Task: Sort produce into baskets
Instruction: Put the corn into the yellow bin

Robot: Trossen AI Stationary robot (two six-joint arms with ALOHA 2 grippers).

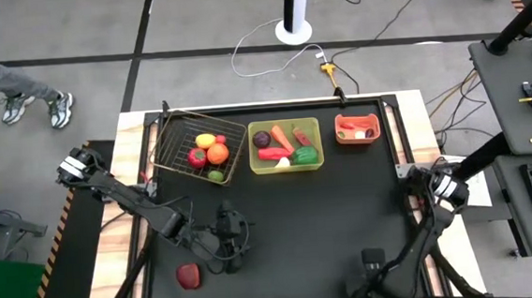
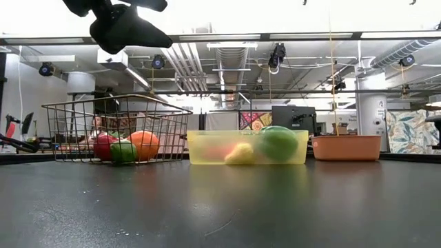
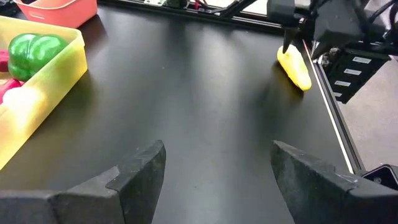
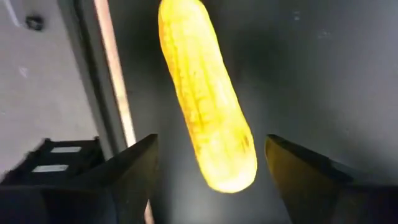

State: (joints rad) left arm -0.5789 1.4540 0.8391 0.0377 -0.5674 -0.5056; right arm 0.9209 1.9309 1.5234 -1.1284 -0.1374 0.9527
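Left gripper hangs above the table's front left area with its fingers spread wide and nothing between them; in its wrist view bare black mat lies between the two pads. Just in front of it and a little to the left, a red fruit lies on the table near the front edge. Along the far edge, from left to right, stand the wire-mesh basket, tilted, holding a lemon, a red tomato, an orange fruit and a lime; then the yellow-green tray with a purple beet, a carrot, a red chili and a green pepper; then the salmon-red bin, its contents too small to name. Right gripper is low at the front right, fingers wide apart, an ear of yellow corn lying on the mat between and ahead of them, beside the table's edge rail, untouched by either finger.
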